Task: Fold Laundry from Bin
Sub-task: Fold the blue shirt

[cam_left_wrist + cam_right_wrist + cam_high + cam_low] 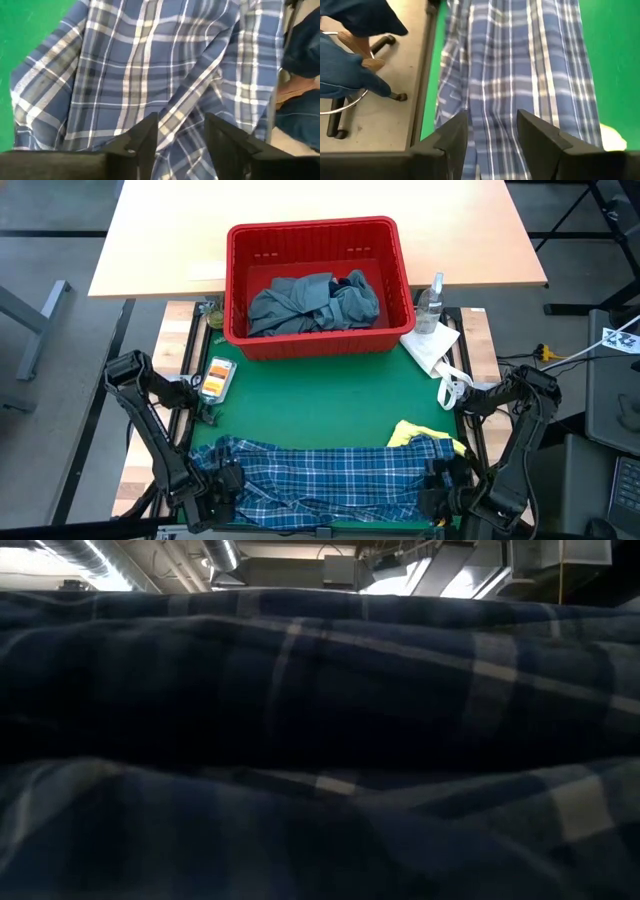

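Left gripper [222,492] low over the near-left end of the plaid shirt [320,475]; jaws spread, cloth showing in the gap between the fingers [142,145], nothing pinched. Shirt lies in a long rumpled band along the near table edge, running from these jaws across to the right gripper [440,485]. Bare green mat [320,395] ahead of both sets of jaws, open as far as the red bin [318,235] at the far side. Bin holds a grey-blue garment [300,302] with a dark navy one [355,280] against it. Orange packet [216,377] on the mat's left edge. Right gripper jaws spread over the shirt's right end, cloth between them, not clamped. Yellow garment [410,432] just beyond, peeking from under the shirt. Spray bottle [431,300] and white paper towel [432,345] right of the bin. Low view: filled with plaid folds, ceiling ducts [190,560] above. Right wrist view: floor, chair base [350,107].
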Controlling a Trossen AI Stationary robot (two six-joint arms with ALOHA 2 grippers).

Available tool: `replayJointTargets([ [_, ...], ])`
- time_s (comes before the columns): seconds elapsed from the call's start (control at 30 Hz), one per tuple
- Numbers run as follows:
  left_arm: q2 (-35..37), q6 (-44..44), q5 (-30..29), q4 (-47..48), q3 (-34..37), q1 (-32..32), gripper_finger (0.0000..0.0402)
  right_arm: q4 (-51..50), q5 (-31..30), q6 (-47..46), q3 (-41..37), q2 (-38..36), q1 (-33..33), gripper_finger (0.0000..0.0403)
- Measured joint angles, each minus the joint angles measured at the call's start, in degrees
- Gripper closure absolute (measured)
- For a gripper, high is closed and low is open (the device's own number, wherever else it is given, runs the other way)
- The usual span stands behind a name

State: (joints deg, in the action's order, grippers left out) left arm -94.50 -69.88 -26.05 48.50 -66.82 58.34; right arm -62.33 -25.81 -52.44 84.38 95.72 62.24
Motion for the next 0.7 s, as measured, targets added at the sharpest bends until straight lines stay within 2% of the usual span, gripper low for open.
replayJointTargets([
  [0.2,0.0,3.56,-0.02,-0.78,3.24,-1.51,0.0199,2.52,-1.36,3.25,0.0,0.0,0.0,0.0233],
  [0.37,0.0,9.18,0.84,-3.45,5.92,-2.35,0.0189,2.48,-1.76,3.27,0.0,0.02,0.0,0.0233],
  [0.57,-0.02,11.47,6.92,-10.83,11.05,-2.35,0.0215,2.48,-1.79,3.29,0.0,0.02,0.0,0.0233],
  [0.7,-0.04,10.24,7.02,-11.31,11.7,-2.35,0.0277,2.46,-1.88,3.28,0.0,0.02,0.0,0.0233],
])
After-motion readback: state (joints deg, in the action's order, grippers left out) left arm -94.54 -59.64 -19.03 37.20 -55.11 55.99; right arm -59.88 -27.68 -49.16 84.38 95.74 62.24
